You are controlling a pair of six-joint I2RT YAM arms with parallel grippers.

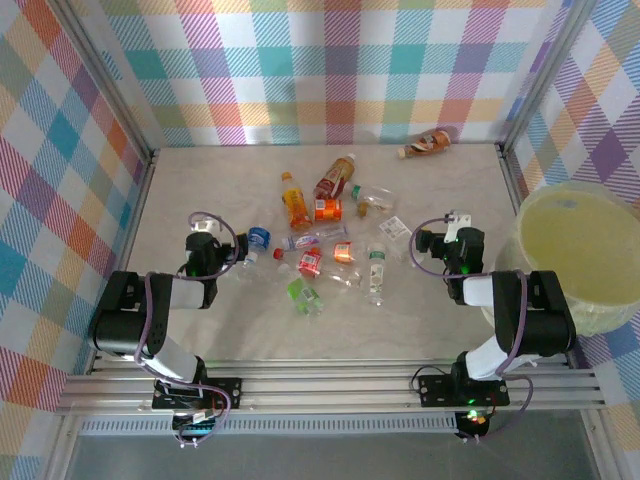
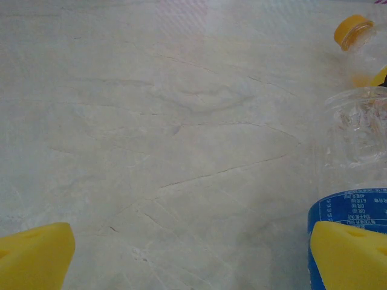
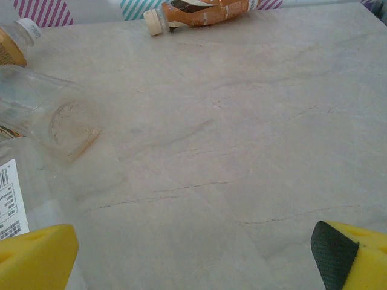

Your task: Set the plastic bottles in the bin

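Both jaws stand wide and hold nothing: my left gripper and my right gripper hang low over bare table. I take that for a ready stance, since the bin looks empty and every bottle lies loose on its side. My right arm is folded just beside the bin, elbow back and forearm level, wrist pointing away from me. That suits short carries into the bin, I judge. My left arm is folded the same way, well apart from the bin on the far side of the heap. A blue-label bottle touches, or nearly touches, the bin-side finger of my left gripper, so a small shift toward the bin should centre it. A clear bottle lies ahead of my right gripper, on the side away from the bin. The other bottles are scattered between my two arms. One brown bottle lies alone by the back wall, beyond the bin's far edge, probably the longest reach.
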